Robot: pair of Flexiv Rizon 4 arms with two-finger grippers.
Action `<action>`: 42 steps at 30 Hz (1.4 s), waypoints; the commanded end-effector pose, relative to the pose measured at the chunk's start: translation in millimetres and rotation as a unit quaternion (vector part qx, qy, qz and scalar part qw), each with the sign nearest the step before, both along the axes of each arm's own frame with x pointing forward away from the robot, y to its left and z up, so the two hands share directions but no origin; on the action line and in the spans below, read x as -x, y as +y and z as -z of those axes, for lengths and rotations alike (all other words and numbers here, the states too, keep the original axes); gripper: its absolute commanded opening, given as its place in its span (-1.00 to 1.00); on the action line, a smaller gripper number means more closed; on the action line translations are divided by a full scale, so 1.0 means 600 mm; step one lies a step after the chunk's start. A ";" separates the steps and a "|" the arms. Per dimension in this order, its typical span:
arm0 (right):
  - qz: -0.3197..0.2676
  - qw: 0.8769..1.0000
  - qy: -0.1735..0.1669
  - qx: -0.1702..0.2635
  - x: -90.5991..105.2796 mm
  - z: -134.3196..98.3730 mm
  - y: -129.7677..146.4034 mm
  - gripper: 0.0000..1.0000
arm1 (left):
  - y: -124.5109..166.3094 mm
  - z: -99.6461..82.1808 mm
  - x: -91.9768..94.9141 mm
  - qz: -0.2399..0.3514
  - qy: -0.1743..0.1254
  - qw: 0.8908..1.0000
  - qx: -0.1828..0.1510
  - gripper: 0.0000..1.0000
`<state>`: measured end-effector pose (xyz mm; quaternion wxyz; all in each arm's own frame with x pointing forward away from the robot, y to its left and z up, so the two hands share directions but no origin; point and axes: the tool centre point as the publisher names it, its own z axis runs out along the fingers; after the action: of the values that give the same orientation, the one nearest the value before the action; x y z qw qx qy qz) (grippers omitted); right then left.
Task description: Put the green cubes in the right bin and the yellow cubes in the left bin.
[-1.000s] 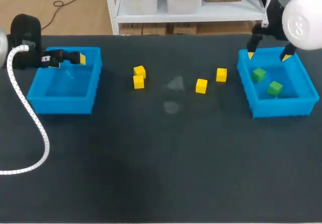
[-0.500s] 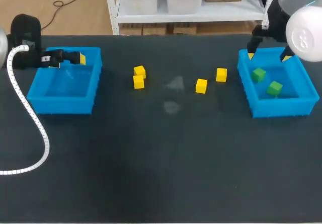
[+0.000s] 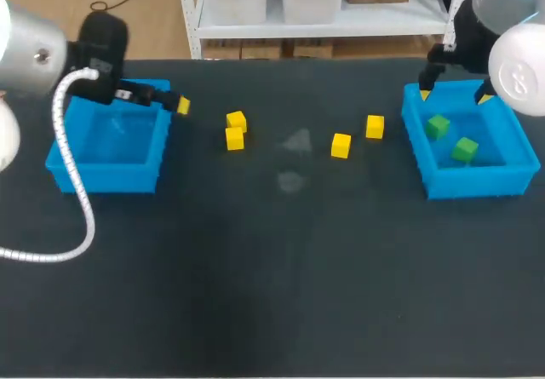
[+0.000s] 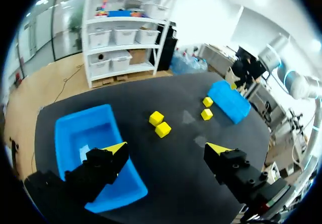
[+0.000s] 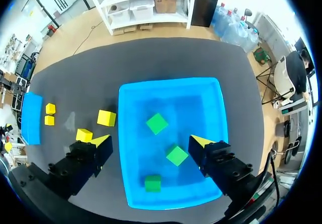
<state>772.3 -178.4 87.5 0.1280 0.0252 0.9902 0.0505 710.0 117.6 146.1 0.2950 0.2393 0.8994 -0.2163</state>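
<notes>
Head view: left claw (image 3: 179, 105) sits upper left of frame, just past the right wall of the left bin (image 3: 106, 180); it is side-on here, so the opening isn't readable. The two nearest yellow cubes (image 3: 234, 139) lie touching each other just to its right, upper middle of frame, and two more yellow ones (image 3: 341, 146) sit further right, near the right bin (image 3: 473, 187). Right claw (image 3: 454, 96) hangs over that bin's back edge, upper right, with green cubes (image 3: 465, 149) inside. Left wrist view: left claw (image 4: 166, 148) is wide open with nothing in it. The touching yellow cubes (image 4: 163, 129) are straight ahead of the gap, a bit toward the finger over the left bin (image 4: 70, 133). So the next pick looks like forward and down, and the left arm is clearly the nearer one. No yellow cube shows in the left bin yet. Right wrist view: right claw (image 5: 150, 141) is wide open and holds nothing, above the right bin (image 5: 221, 113), with three green cubes (image 5: 157, 123) in it. Greens look done.
</notes>
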 end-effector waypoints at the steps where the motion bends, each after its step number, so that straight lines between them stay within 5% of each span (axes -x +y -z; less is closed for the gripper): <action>1: 0.002 1.000 -0.009 0.001 0.008 0.000 -0.001 1.00 | -0.059 0.018 -0.065 -0.007 0.087 0.994 -0.063 1.00; 5: 0.002 1.000 -0.009 0.001 0.008 0.000 -0.001 1.00 | -0.088 0.034 -0.080 -0.030 0.121 0.991 -0.057 1.00; 15: 0.002 1.000 -0.009 0.001 0.008 0.000 -0.001 1.00 | -0.163 0.073 -0.093 -0.044 0.164 0.975 -0.141 1.00; 23: 0.002 1.000 -0.009 0.001 0.008 0.000 -0.001 1.00 | -0.169 0.132 -0.097 -0.110 0.226 0.951 -0.178 1.00; 42: 0.002 1.000 -0.009 0.001 0.008 0.000 -0.001 1.00 | -0.147 0.225 -0.100 -0.165 0.281 0.915 -0.237 1.00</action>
<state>771.0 -178.4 87.2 0.1332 0.0258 0.9895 0.0501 764.5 30.9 17.1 0.0238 0.0830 0.9962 -0.0102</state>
